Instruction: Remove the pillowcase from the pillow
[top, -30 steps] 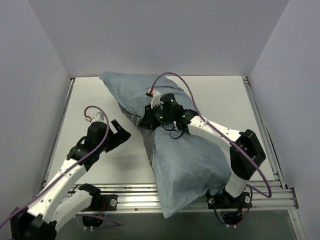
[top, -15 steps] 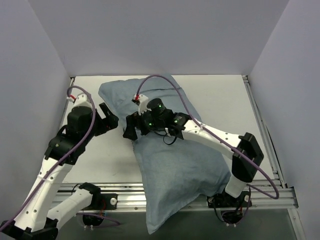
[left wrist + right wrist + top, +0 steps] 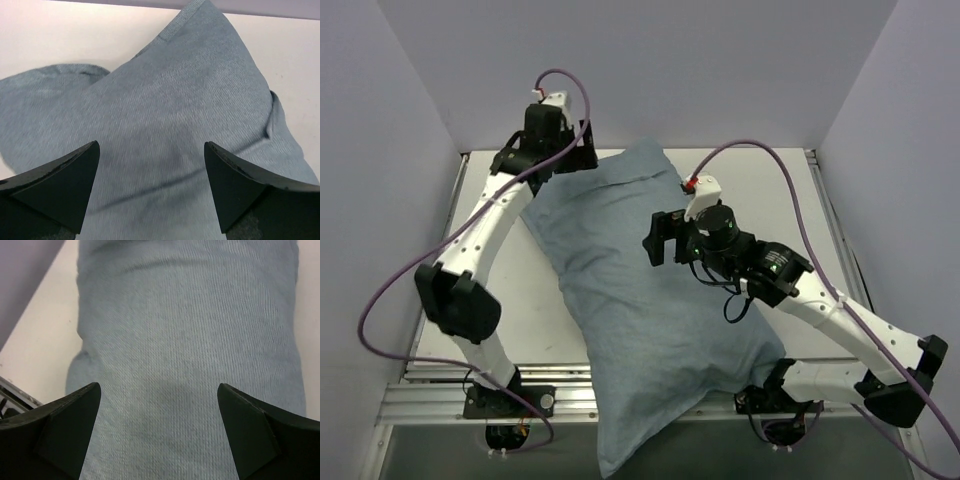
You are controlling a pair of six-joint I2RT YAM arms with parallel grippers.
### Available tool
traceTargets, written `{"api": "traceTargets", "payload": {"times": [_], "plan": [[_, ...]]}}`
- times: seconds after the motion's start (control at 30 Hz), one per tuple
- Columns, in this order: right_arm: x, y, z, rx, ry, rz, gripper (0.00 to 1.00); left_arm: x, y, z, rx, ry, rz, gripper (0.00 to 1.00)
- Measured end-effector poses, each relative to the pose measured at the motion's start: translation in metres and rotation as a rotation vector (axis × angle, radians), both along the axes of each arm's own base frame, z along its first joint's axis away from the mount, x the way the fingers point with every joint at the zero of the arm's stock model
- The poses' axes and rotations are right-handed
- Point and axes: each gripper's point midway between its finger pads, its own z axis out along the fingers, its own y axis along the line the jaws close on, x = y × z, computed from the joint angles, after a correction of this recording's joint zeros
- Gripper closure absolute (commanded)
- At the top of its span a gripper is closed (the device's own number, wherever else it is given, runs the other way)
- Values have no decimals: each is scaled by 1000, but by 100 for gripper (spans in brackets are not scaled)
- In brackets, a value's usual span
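Swinging away from the left side, the left arm now reaches to the far edge of the worktop point(image 3: 775, 190), and its left tool point(image 3: 578, 150) hangs over the far end of the pillowcase point(image 3: 640, 320). The right tool point(image 3: 658, 238) has shifted rightward and sits above the middle of the cloth.

The pillowcase is flat and limp, and no pillow can be seen inside. It lies diagonally, pale blue-grey face up, from the far centre to the near edge. There its lower corner hangs past the metal rail point(image 3: 430, 398).

In both wrist views the cloth shows a fine ribbed weave with soft folds. A stitched hem point(image 3: 170, 32) runs to the pointed far corner.

The left tool point(image 3: 150, 195) is spread wide, with its dark wedge-shaped fingers point(image 3: 60, 185) apart over the fabric and nothing pinched. The right tool point(image 3: 157, 432) is likewise spread, with its fingers point(image 3: 65, 430) clear of the cloth.
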Motion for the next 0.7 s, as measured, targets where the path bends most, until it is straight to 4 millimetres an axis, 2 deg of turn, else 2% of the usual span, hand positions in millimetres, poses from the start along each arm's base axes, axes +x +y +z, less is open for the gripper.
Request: {"api": "traceTargets", "payload": {"times": [0.17, 0.23, 0.3, 0.4, 0.5, 0.57, 0.7], "plan": [[-20, -32, -46, -50, 100, -62, 4, 58, -21, -38, 54, 50, -42, 6], [-30, -37, -64, -55, 146, -60, 5, 72, -24, -57, 73, 79, -46, 6], [-36, -39, -81, -56, 188, -54, 6, 75, -22, -80, 86, 128, -40, 6], [-41, -33, -101, -43, 231, -33, 6, 67, -16, -115, 72, 211, -20, 6], [-37, -22, -115, -28, 251, -19, 6, 51, -5, -140, 15, 253, 17, 6], [-30, -15, -125, -35, 264, -15, 7, 38, 7, -146, -38, 242, 57, 6], [-3, -14, -148, -54, 296, -38, 7, -10, 42, -142, -130, 202, 150, 6]]}}
